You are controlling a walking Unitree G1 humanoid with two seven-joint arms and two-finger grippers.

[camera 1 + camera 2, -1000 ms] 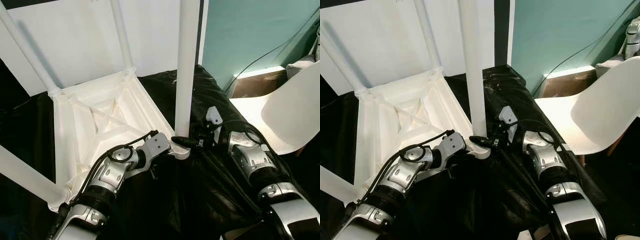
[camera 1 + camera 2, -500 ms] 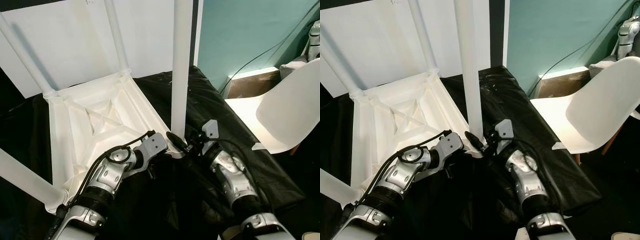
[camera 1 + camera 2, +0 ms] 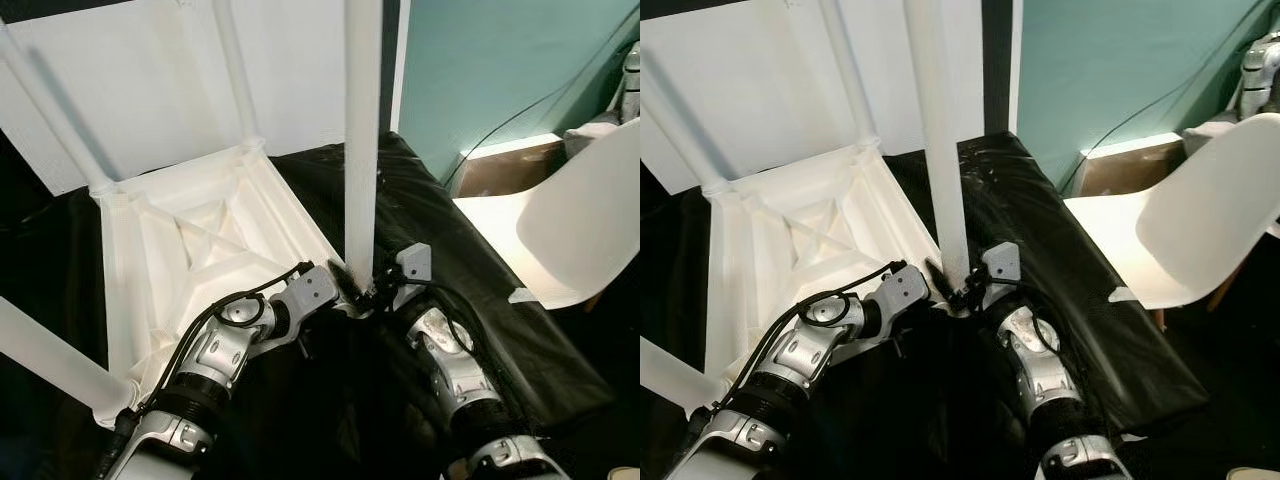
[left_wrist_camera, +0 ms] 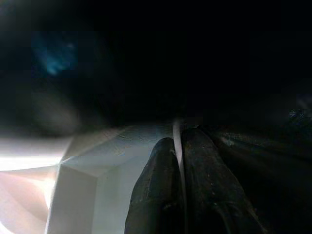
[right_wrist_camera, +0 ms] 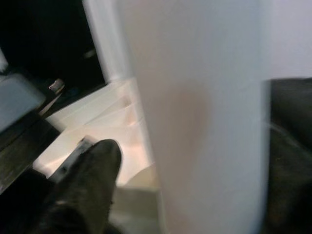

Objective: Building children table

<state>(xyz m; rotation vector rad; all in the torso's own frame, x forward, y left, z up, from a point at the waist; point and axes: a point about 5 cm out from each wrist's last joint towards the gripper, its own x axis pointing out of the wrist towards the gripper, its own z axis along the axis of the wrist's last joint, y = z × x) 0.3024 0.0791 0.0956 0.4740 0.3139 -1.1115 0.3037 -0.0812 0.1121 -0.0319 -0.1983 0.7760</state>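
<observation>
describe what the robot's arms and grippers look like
Both arms are jointed silver-grey metal shells with ribbed black sections. A black cable loops over the left arm, and another runs along the right arm. The left gripper has two long, rounded matte-black fingers.

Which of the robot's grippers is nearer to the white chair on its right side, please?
Right. The right gripper is at the foot of the upright table leg, on the side toward the white chair; the left gripper sits beyond it at the upturned table.
</observation>
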